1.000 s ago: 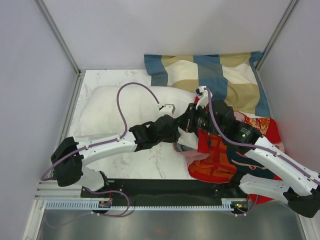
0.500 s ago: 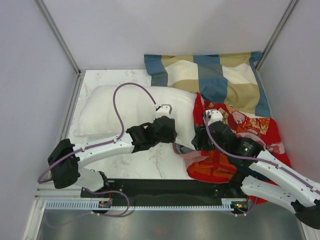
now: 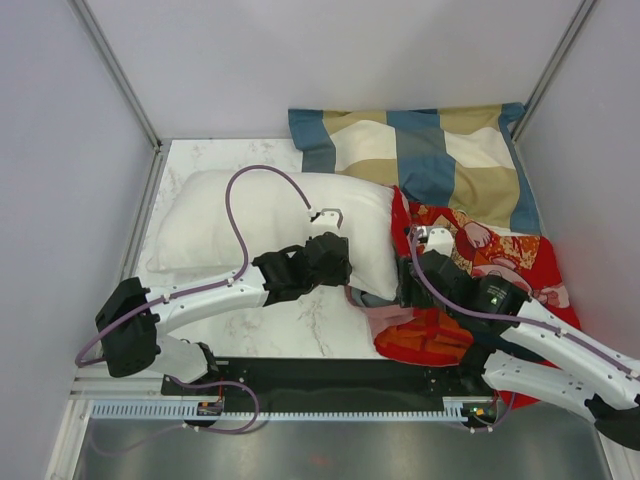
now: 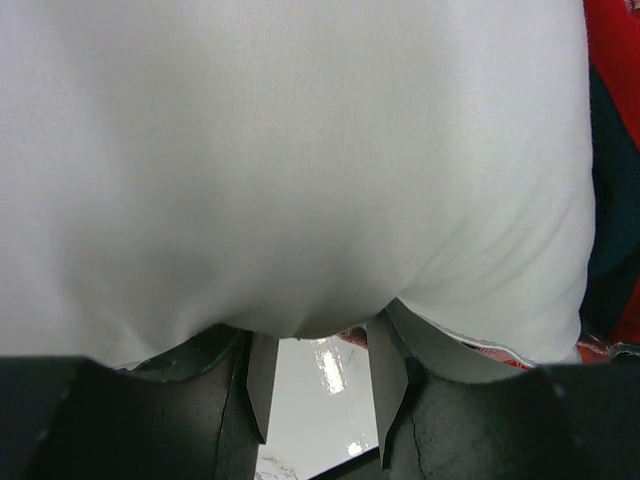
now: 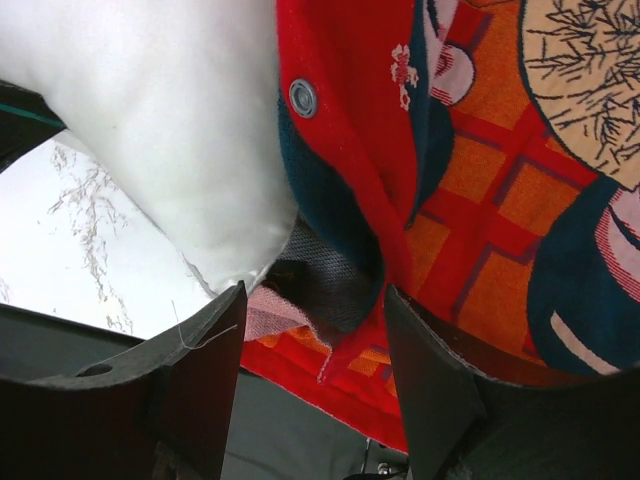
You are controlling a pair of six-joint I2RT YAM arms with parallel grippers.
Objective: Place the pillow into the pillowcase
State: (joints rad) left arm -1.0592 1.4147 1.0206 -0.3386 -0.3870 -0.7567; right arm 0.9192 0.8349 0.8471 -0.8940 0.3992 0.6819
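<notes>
Most of the job is left, I'd say. The pillow [image 3: 260, 225] lies across the left and middle of the marbled table [image 3: 300, 320], nearly all of it bare and outside. Only its right end meets the pillowcase [image 3: 500, 265], which sits rumpled on the right with its red hem up against that end. Whether any corner has gone inside I cannot tell; from the right wrist view the hem seems to lap the pillow's near corner and no more. The blue, tan and cream checked pillow [image 3: 430, 155] leans against the back wall, out of it all.

The left gripper [image 4: 325, 380] sits at the pillow's near edge, jaws about halfway closed with a bulge of white fabric caught at their tips and creases running from it, so I take it for a hold on the pillow. The right gripper [image 5: 320, 350] stands wide apart over the case's mouth; cloth lies between the jaws but nothing is clamped. A snap button [image 5: 303, 97] shows on the hem, so closing up may follow the stuffing.
</notes>
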